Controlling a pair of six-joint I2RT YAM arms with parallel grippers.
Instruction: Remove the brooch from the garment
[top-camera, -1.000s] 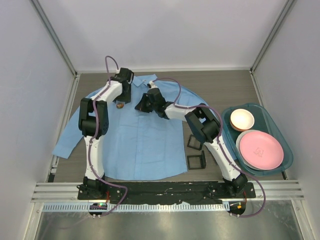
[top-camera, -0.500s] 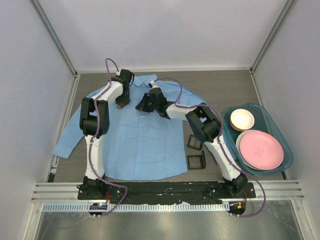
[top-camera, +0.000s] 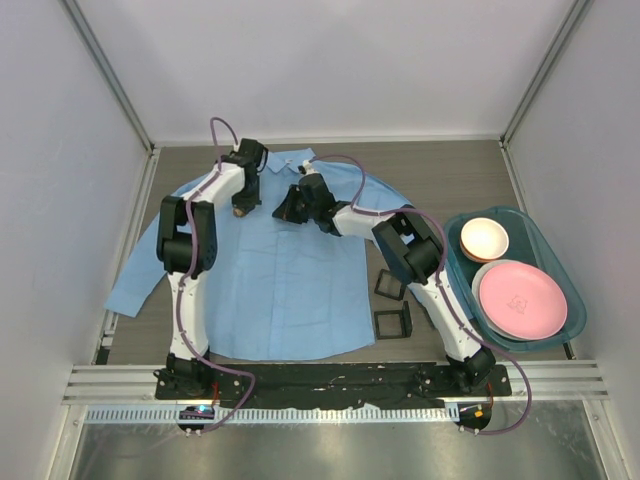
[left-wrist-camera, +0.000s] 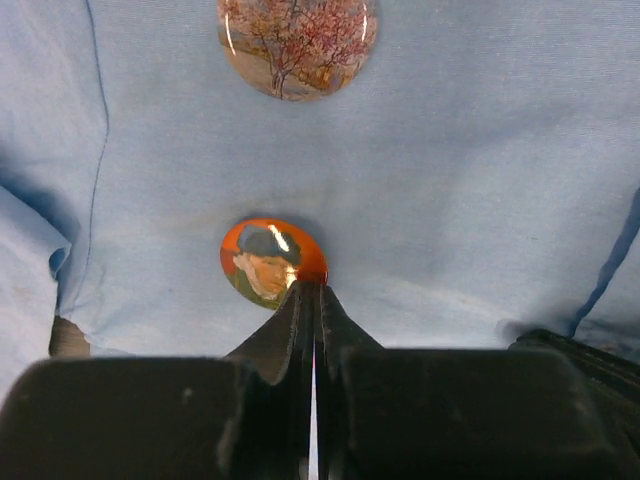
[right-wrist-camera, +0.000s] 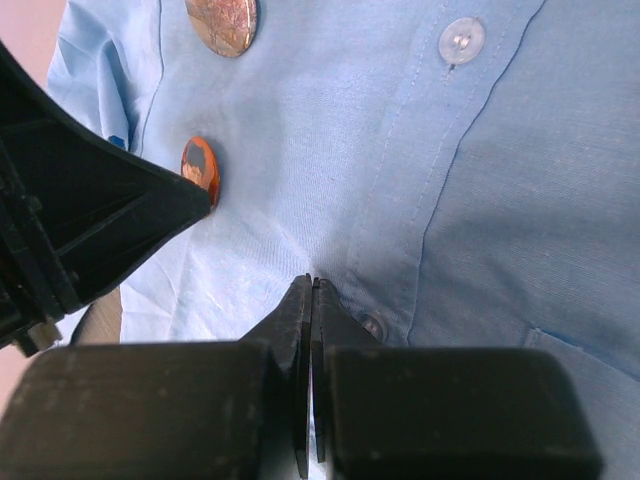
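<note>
The garment (top-camera: 280, 280), a light blue shirt, lies flat on the table. Two round brooches are pinned near its collar: a portrait brooch (left-wrist-camera: 272, 262) with an orange rim, and a tree-picture brooch (left-wrist-camera: 297, 45) beyond it. My left gripper (left-wrist-camera: 315, 286) is shut with its tips pinching the lower right rim of the portrait brooch. From above, that gripper (top-camera: 240, 207) sits left of the collar. My right gripper (right-wrist-camera: 312, 280) is shut, tips pressed onto the cloth beside the button placket, where wrinkles spread out. The portrait brooch (right-wrist-camera: 199, 168) lies to its upper left.
A teal tray (top-camera: 548, 255) at the right holds a pink plate (top-camera: 522, 300) and a cream bowl (top-camera: 484, 238). Two small black frames (top-camera: 392, 322) lie on the table by the shirt's right hem. White walls close in the far side and both sides.
My left gripper has gone from wide open to shut on the portrait brooch's rim. Both arms have barely shifted, and the right gripper stays shut.
</note>
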